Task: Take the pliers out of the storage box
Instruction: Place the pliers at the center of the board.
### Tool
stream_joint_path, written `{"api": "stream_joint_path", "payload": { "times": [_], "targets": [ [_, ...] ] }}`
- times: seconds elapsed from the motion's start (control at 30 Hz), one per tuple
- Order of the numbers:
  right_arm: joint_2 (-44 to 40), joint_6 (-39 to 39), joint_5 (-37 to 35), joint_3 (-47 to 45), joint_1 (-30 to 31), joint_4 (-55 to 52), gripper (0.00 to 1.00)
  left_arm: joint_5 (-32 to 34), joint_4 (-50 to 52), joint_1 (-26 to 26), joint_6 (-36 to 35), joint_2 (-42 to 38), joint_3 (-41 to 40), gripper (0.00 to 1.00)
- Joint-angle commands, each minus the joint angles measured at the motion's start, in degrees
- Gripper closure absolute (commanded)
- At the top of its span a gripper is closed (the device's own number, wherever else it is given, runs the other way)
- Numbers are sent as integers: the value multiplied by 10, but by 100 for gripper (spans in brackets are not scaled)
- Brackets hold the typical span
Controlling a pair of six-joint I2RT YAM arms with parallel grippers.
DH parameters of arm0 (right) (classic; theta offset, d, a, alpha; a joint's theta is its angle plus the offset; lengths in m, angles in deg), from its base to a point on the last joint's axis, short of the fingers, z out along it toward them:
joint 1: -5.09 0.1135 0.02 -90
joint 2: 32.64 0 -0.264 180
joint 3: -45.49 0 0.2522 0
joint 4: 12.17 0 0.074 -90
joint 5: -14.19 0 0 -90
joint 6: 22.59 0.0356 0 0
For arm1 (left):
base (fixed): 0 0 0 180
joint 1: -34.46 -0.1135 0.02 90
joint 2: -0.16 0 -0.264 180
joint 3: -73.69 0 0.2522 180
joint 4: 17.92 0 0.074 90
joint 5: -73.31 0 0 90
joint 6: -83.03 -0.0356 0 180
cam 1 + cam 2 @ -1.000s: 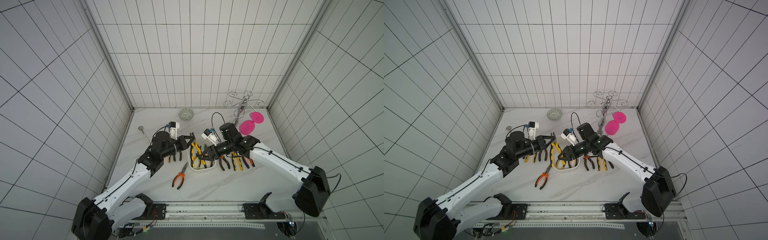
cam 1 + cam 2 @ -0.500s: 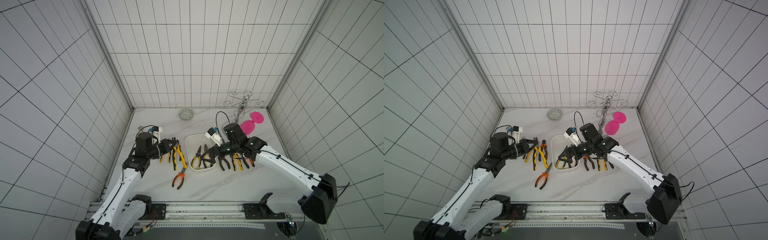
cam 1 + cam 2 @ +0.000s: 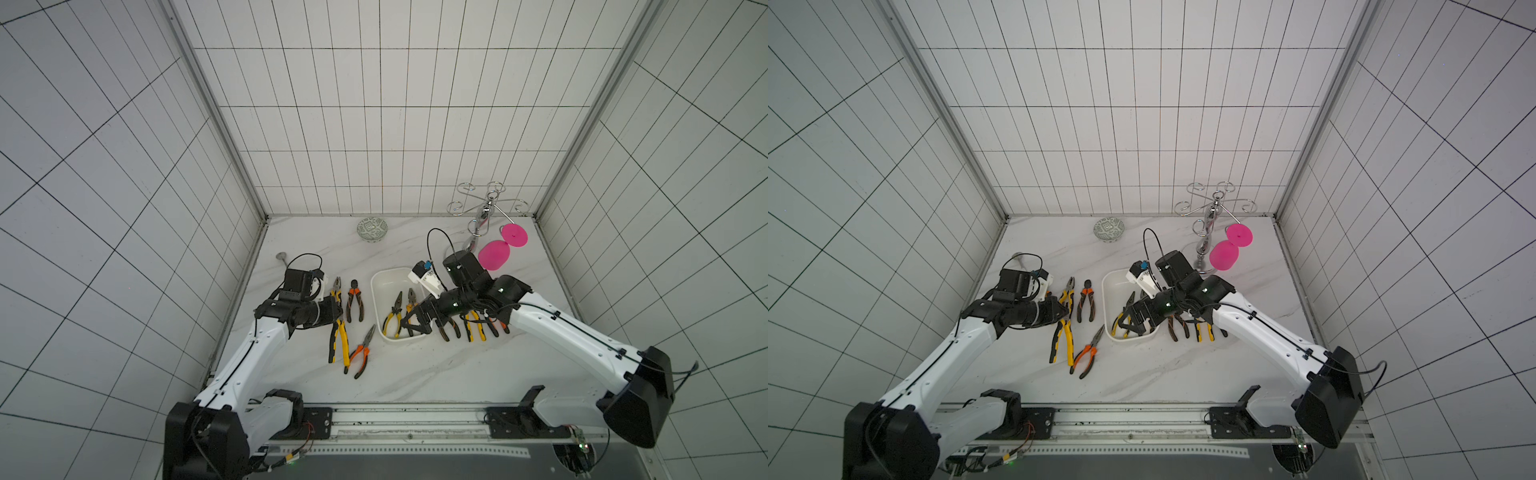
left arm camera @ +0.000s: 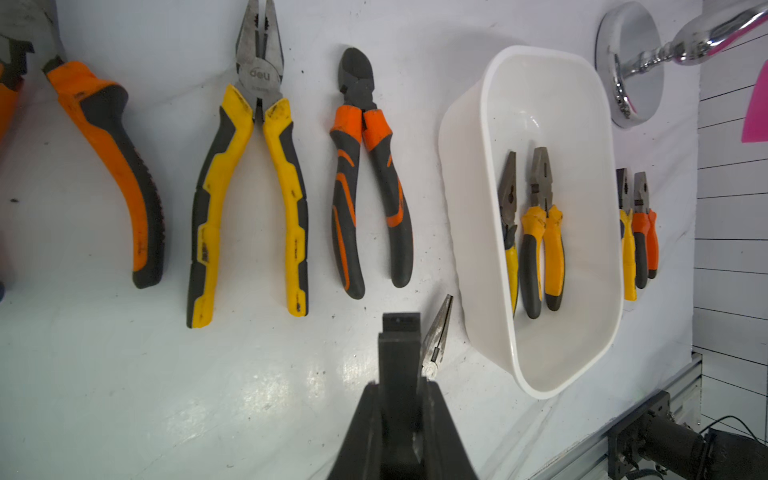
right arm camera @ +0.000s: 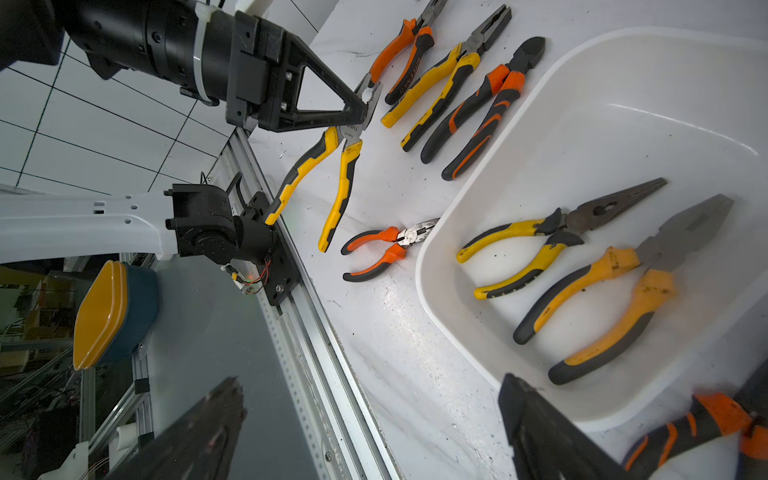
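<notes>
2 pliers (image 3: 395, 309) lengthwise in box (image 3: 385, 283), noses roughly rearward.

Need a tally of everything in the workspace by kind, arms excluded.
pliers: 10 (2 in the box, 5 on one side of it, 3 on the other, partly under the right arm)
storage box: 1
patterned bowl: 1
small silver spoon: 1
chrome rack: 1
pink glass: 1
Total: 15
</notes>
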Motion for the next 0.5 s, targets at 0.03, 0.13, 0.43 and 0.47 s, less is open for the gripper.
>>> {"api": "stream_joint_path", "payload": {
  "times": [0.03,0.13,0.43,0.47],
  "targets": [
    [2,-16,-15,-2,5,-13,2,44,-23,-19,26,3,9,100],
    [4,-16,-18,-2,6,-14,2,33,-53,-58,62,-14,-18,100],
    [13,-22,-19,-2,6,-20,3,7,-52,-81,-22,-3,-29,100],
    [15,-22,-18,-1,6,-20,3,7,-45,-82,-24,6,-26,100]
  ]
}}
